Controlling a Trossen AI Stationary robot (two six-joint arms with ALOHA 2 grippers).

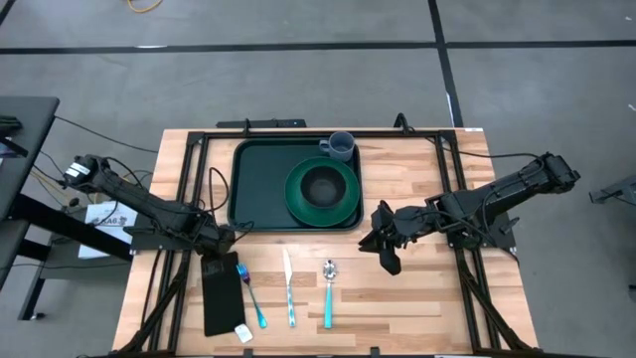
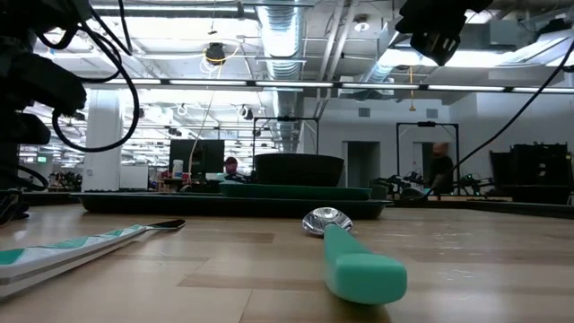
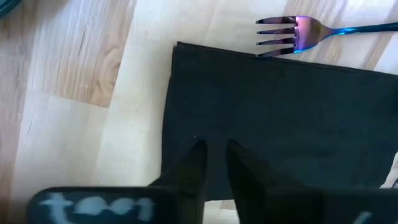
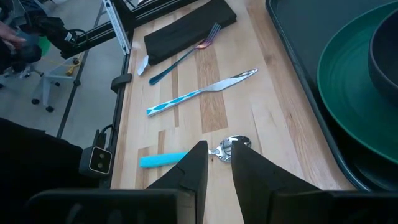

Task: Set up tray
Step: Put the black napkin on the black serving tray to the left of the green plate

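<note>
The dark green tray (image 1: 248,189) lies at the table's far middle. It holds a round green plate (image 1: 323,204) with a dark bowl (image 1: 321,183) on it and a grey-blue cup (image 1: 341,146) at its far right corner. My left gripper (image 1: 227,239) is slightly open, low over the far end of the black napkin (image 3: 280,118), close to the tray's near left corner. My right gripper (image 4: 217,152) is slightly open and empty, raised above the table to the right of the spoon's bowl (image 4: 235,146). It shows high up in the low view (image 2: 439,31). My left gripper's slightly open fingers (image 3: 196,165) point down at the black napkin near one of its corners (image 3: 186,118). I cannot tell whether they touch the cloth. The napkin lies flat on the table.
A fork (image 1: 250,293), a knife (image 1: 289,288) and a teal-handled spoon (image 1: 329,293) lie side by side near the front edge, right of the napkin (image 1: 222,293). A small white item (image 1: 243,333) lies by the napkin's near end. Bare wood lies right of the spoon.
</note>
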